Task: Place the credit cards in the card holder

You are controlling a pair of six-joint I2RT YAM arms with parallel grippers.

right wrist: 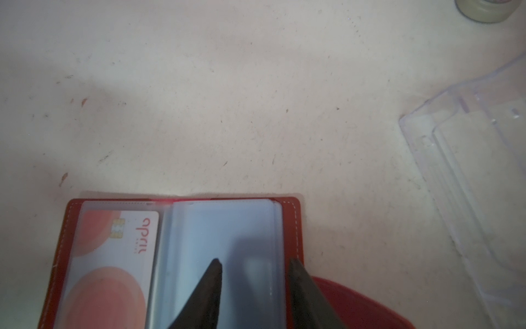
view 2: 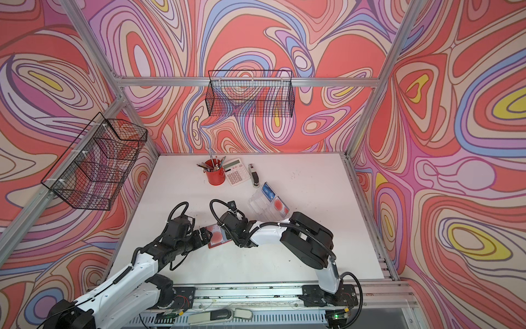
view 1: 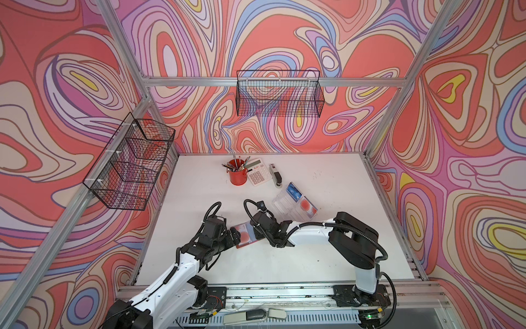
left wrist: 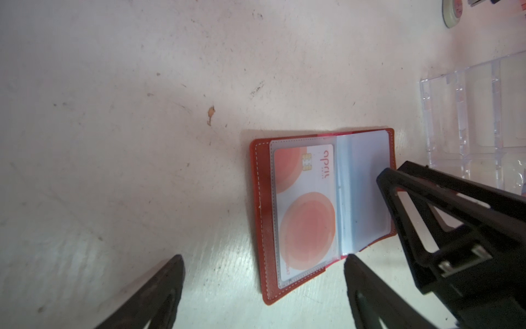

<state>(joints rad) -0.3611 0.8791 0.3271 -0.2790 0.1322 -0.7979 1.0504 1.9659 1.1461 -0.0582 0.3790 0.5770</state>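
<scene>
The red card holder (view 1: 238,245) (view 2: 213,245) lies open on the white table between my two grippers. Its left clear sleeve holds a pale credit card (left wrist: 306,205) (right wrist: 113,256) with red-orange circles. The sleeves on its right half (right wrist: 227,228) look blue and show no card. My right gripper (right wrist: 254,260) (view 1: 257,230) hovers over that right half, jaws partly open, nothing between them. My left gripper (left wrist: 264,257) (view 1: 234,237) stands wide open at the holder's edge, one fingertip (left wrist: 353,262) by the fold. More credit cards, a blue one (view 1: 293,193) and pale ones (view 1: 306,205), lie in the clear tray.
The clear acrylic tray (view 1: 281,203) sits just behind the right arm. A red pencil cup (view 1: 237,175), a calculator (view 1: 258,172) and a stapler (view 1: 276,174) stand at the back. Wire baskets (view 1: 280,94) (view 1: 131,165) hang on the walls.
</scene>
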